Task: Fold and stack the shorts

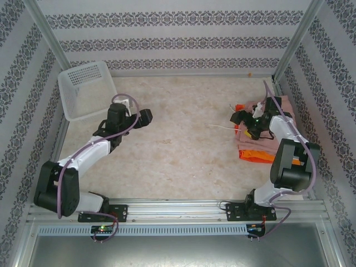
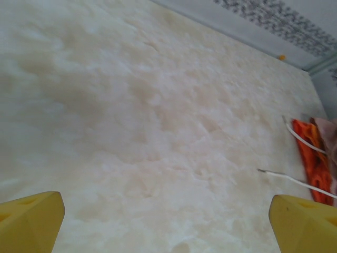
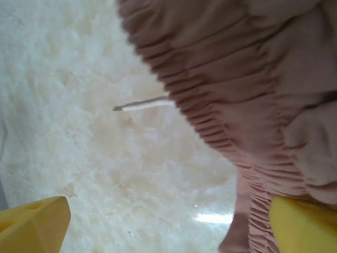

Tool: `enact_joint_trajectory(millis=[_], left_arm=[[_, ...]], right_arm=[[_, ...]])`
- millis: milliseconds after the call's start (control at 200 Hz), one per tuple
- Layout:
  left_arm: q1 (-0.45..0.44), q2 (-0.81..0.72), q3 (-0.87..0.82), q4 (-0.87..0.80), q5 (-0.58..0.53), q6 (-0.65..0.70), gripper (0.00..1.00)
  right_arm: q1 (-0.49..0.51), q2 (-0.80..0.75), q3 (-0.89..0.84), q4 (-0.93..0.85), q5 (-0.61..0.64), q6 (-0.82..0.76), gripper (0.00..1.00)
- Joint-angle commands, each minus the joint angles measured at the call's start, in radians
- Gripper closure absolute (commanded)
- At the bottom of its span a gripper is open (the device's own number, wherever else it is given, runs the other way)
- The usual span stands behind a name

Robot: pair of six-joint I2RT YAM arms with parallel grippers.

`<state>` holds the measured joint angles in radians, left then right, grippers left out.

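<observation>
Shorts [image 1: 260, 146] stacked under the right gripper [image 1: 247, 123], dusty pink pair [image 3: 253, 79] on top; gathered waistband runs down beside one fingertip [image 3: 303, 224]; bare table [image 3: 105, 174] between the spread fingers, nothing clamped; white drawstring [image 3: 145, 104] trails ahead of them; left gripper [image 2: 168, 224] fingers wide apart over table; orange shorts [image 2: 310, 158] well beyond them.

Top view: basket [image 1: 83, 89] at upper left, against the left wall, on table [image 1: 183, 161]. Shorts stack [image 1: 261, 146] at right edge, mid-height, pieces one on another. Drawstring [image 1: 219, 127] trailing left from stack onto bare table. Left gripper [image 1: 147, 116] just right of basket, well apart from stack. Right gripper [image 1: 240, 118] over stack's upper-left corner.
</observation>
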<state>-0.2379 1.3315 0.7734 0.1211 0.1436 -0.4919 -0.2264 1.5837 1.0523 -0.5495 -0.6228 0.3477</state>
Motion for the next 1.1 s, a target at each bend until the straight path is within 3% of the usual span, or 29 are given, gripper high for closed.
enact_joint_trajectory(millis=[0, 190, 300, 460, 654, 789, 909, 1094], left_arm=[[0.028, -0.092, -0.088, 0.066, -0.189, 0.129, 0.00], [0.037, -0.230, -0.320, 0.353, -0.457, 0.317, 0.00], [0.050, -0.205, -0.391, 0.479, -0.512, 0.419, 0.00], [0.069, -0.092, -0.426, 0.614, -0.503, 0.492, 0.00], [0.121, -0.060, -0.470, 0.714, -0.480, 0.489, 0.00], [0.141, 0.022, -0.519, 0.849, -0.440, 0.475, 0.00], [0.152, 0.089, -0.525, 0.929, -0.408, 0.492, 0.00], [0.159, 0.298, -0.539, 1.184, -0.349, 0.528, 0.00]], right_arm=[[0.013, -0.091, -0.018, 0.058, -0.040, 0.015, 0.02], [0.022, -0.284, -0.180, 0.319, 0.134, 0.008, 0.02], [0.026, -0.363, -0.353, 0.581, 0.192, -0.005, 0.02], [0.078, -0.408, -0.502, 0.771, 0.352, -0.150, 0.02], [0.130, -0.360, -0.591, 0.938, 0.436, -0.286, 0.02], [0.133, -0.316, -0.665, 1.128, 0.444, -0.296, 0.02], [0.137, -0.291, -0.664, 1.181, 0.434, -0.312, 0.02], [0.137, -0.231, -0.621, 1.191, 0.405, -0.319, 0.02]])
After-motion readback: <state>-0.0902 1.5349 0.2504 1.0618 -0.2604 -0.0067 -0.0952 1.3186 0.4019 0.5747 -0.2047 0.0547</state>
